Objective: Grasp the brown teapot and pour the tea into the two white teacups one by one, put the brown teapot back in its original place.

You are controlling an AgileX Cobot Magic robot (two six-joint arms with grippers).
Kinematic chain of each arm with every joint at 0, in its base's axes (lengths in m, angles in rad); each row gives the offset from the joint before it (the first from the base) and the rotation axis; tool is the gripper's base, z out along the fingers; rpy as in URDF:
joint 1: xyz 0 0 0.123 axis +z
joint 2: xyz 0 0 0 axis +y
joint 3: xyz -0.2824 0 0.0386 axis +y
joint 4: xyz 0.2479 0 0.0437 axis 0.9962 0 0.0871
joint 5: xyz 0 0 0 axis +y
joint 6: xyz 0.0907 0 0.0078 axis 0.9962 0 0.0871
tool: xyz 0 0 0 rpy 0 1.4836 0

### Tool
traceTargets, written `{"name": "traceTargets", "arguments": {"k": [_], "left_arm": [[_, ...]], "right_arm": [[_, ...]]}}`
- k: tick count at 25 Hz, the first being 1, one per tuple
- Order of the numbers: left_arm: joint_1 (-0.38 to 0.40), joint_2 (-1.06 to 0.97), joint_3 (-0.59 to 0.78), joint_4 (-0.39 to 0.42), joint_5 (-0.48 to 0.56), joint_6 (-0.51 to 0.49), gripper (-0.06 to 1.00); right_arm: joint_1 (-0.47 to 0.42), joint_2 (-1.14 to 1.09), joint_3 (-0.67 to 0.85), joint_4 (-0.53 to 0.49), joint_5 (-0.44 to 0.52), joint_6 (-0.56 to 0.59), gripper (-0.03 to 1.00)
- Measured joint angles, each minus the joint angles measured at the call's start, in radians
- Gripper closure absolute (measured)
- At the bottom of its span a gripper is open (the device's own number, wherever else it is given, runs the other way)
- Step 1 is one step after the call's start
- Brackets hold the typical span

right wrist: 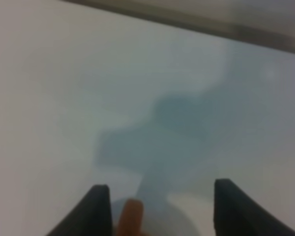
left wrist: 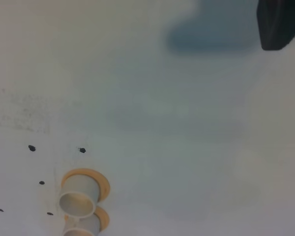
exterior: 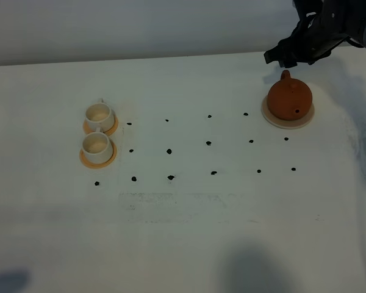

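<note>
No text, label, brand or number is legible anywhere; the worktop (exterior: 171, 85) bears only plain black dots (exterior: 169, 151).

**Table status: white top, three discs, dot grid**

White table (exterior: 183, 256) under me, flat and matte. On my left side sit two orange-tan saucers, rear saucer (exterior: 113, 129) and front saucer (exterior: 111, 160), just beside each other; can't tell if the rims touch. On my right, toward the far edge, lies a pale tan coaster (exterior: 288, 124), well apart from both. Between them are three rows of small black dots (exterior: 169, 151). A faint grey smudged patch (exterior: 171, 207) lies below the dots.
</note>
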Motion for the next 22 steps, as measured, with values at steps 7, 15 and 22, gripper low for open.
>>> {"name": "traceTargets", "arguments": {"k": [7, 15, 22], "left_arm": [[0.000, 0.000, 0.000, 0.000, 0.000, 0.000, 0.62], [0.000, 0.000, 0.000, 0.000, 0.000, 0.000, 0.62], [0.000, 0.000, 0.000, 0.000, 0.000, 0.000, 0.62]], "right_arm": [[0.000, 0.003, -0.001, -0.007, 0.001, 0.000, 0.52], [0.004, 0.032, -0.002, -0.006, 0.004, -0.001, 0.52], [0.009, 0.033, -0.003, -0.050, 0.002, -0.001, 0.52]]}}
